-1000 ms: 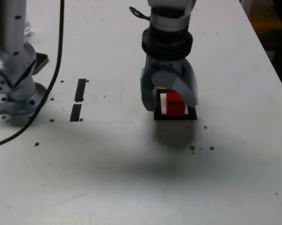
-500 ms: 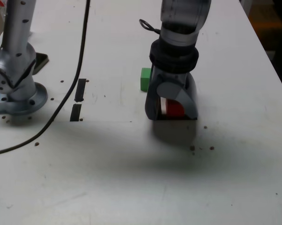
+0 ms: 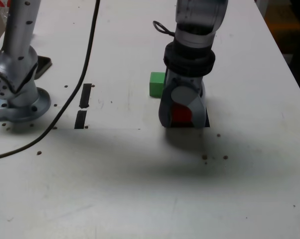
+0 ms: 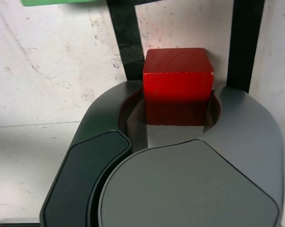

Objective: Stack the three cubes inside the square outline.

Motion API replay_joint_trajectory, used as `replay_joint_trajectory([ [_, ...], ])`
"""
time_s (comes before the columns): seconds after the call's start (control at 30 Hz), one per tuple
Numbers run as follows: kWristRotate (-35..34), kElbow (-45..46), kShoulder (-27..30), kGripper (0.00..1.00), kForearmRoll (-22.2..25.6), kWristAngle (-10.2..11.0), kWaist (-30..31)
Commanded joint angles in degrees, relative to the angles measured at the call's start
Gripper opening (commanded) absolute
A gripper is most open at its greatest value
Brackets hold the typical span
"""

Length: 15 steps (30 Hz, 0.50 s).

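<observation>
**Tool clamped on red cube inside the square**

The tool point(image 3: 182, 113) is down at desk level w/ its jaws closed around the red cube point(image 3: 181, 114). In the wrist view the red cube point(image 4: 178, 85) sits pinched between the two grey jaws, one on each side face, top face clear. It's inside the square outline point(image 4: 128, 42): black tape runs along both sides of it, white middle showing beyond it. In the exterior view only bits of the outline point(image 3: 206, 122) show, at the tool's base; rest is hidden behind the jaws. Can't tell if the cube rests on the desk or is slightly lifted.

Green cube point(image 3: 157, 83) sits on the white desk point(image 3: 140, 189) just outside the outline, toward the exterior view's left and further back, close beside the tool; whether they touch, can't tell. It shows as a green sliver point(image 4: 57, 2) at the wrist view's edge.

Two short black tape strips point(image 3: 83, 105) lie end to end well off to the exterior view's left. Arm base point(image 3: 15, 94) stands at the far left w/ a black cable point(image 3: 73, 94) curving across the desk.
</observation>
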State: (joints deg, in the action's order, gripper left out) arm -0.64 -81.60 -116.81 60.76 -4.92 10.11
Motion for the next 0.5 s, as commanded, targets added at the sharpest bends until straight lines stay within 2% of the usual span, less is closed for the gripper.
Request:
replay_joint_trajectory([
  [0.0,0.2,-0.5,-0.2,0.24,-0.2,0.1,-0.1],
  [0.47,-0.6,-1.3,0.8,0.24,0.9,2.6,-1.7],
])
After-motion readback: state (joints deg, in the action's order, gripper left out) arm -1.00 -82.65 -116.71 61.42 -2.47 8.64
